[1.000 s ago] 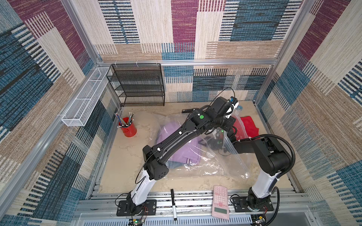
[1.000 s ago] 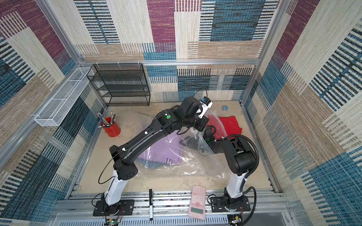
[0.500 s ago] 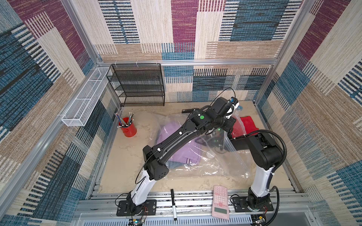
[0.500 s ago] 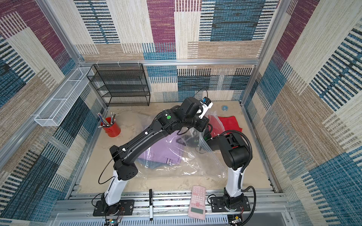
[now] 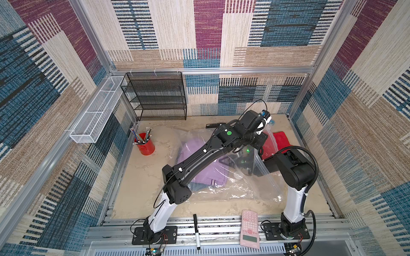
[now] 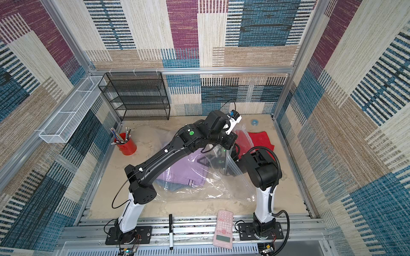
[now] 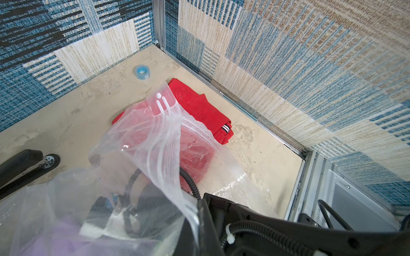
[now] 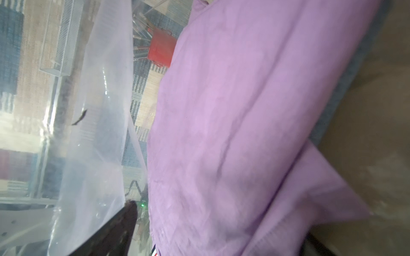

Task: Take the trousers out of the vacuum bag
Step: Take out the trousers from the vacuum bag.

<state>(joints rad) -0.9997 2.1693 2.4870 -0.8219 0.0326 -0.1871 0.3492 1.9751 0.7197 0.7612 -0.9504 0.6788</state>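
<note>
The booth is walled in woven patchwork cloth, and its sandy table (image 5: 137,177) carries the vacuum bag (image 5: 233,195), spread across the middle with its zip mouth toward our right side. Inside lie the lilac trousers (image 5: 214,177), stacked on the denim trousers (image 5: 196,187), which show only a blue margin at the near edge. The red trousers (image 7: 199,106) are on the table in the far right corner, outside the bag as far as we can tell, just beside its mouth.

The left gripper (image 5: 255,146) has its jaws pressed together, and the bag's zip lip rises to it, so we judge that it pinches the lip and holds the mouth up. The right gripper (image 8: 219,223) is inside the bag with jaws spread wide, holding nothing, facing the lilac cloth; whether it touches we cannot tell.

The lilac pair runs lengthwise from the far side toward the arm bases, striped trim band at the near end, so it lies crosswise to the mouth. We expect it to be light, limp and apt to unfold, and the plastic slick and clingy. We would pinch the thick folded edge nearest the mouth, through all layers, and drag sideways. The denim is likely heavier and stiffer.
</note>
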